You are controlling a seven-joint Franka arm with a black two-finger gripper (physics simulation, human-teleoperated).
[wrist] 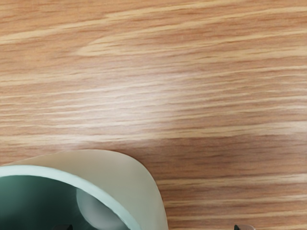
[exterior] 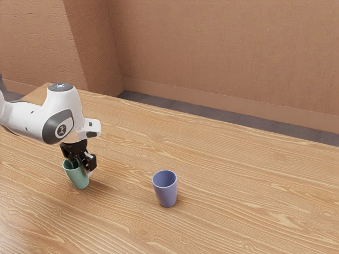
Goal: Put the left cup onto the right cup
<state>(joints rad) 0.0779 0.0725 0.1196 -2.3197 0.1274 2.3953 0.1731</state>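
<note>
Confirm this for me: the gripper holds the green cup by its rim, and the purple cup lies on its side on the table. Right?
Not quite. The purple cup stands upright on the table, mouth up, as the exterior view shows. The rest is right: the gripper has the green cup by its rim.

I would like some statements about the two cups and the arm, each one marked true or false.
1. The green cup is tilted. True.
2. The purple cup lies on its side. False: it stands upright on the table.
3. The tool grips the green cup at its rim. True.
4. The green cup sits on the purple cup. False: they are apart, with the green one toward the exterior view's left.
</note>
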